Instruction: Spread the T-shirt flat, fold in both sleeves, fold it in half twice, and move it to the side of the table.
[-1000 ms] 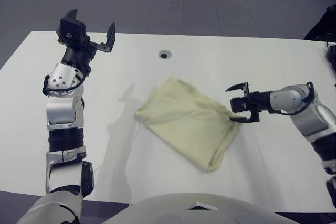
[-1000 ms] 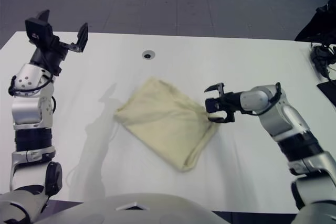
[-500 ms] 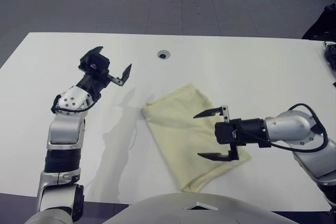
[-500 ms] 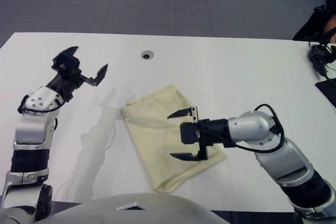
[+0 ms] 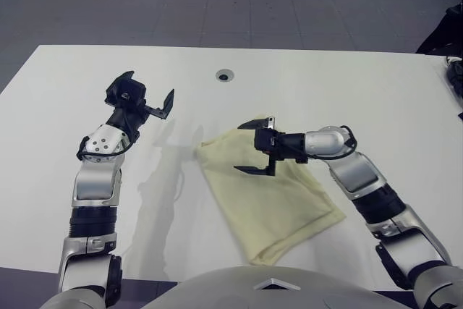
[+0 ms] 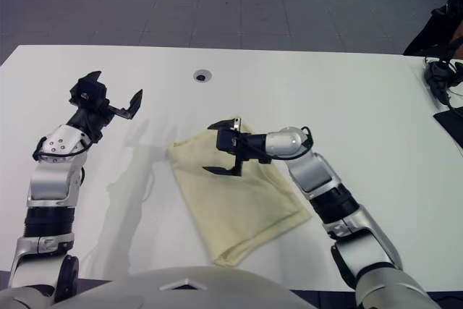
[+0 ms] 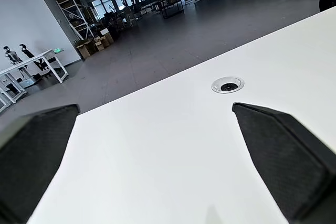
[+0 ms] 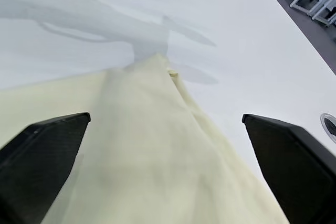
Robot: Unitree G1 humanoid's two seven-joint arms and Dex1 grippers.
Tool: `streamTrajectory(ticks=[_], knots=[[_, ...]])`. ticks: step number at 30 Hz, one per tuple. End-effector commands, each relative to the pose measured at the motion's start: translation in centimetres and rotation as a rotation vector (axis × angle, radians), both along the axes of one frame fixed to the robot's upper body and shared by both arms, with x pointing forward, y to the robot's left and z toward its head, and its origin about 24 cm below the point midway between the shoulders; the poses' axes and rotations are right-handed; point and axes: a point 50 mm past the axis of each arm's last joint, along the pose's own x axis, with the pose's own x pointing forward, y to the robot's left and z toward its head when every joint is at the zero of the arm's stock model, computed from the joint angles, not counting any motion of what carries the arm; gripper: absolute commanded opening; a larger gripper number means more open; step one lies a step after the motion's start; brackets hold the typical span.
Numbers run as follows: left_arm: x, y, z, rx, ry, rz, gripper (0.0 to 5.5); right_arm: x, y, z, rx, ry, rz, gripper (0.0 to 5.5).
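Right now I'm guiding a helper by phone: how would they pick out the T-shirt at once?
Start at the large white table; find the small round cable port near its far edge. Nearer the robot from it lies the T-shirt, beneath the open fingers of the right gripper. It is pale yellow folded cloth, the one soft thing there.

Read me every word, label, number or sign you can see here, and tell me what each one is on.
No text can be read anywhere.
T-shirt: plain pale yellow, no print showing.
Table: bare white top, no markings.
Small green tag on a far desk in the room, seen in the left wrist view: too small to read.
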Motion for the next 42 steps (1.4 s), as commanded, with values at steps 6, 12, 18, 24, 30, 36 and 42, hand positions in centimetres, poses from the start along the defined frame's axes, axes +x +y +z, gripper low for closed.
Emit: streamTrajectory(ticks=[6,12,18,24,30,36,42], knots=[[0.3,-1.0,-0.9,-0.006,0.008,-0.007,5.4,2.4,-0.2,-4.6,-0.082,-0.049,-0.179,5.4],[0.3,-1.0,-1.1,-0.001,0.01,-0.012,5.4,2.6,-1.6,-6.4,-0.177,-0.055,-0.211,5.4],[0.4,-0.9,-1.1,0.001,0.007,-0.011,5.4,3.4,-2.9,-6.6,-0.16,-0.033,-0.348,5.4],[0.4,-0.6,-1.1,0.003,0.007,-0.003,5.4,3.8,-3.8,-6.9,-0.201,-0.051,-0.423,5.4],[0.5,-0.7,-1.2,0.005,0.007,-0.011,5.4,4.1,-4.3,-7.0,-0.173,-0.03,-0.481,5.4],[0.3,-1.0,-1.3,0.015,0.002,-0.033,5.4,4.2,-3.2,-5.9,-0.076,-0.026,-0.463,5.4],[-0.1,-1.7,-0.4,0.014,-0.063,-0.092,5.4,5.4,-3.6,0.1,0.18,-0.077,-0.507,5.4]])
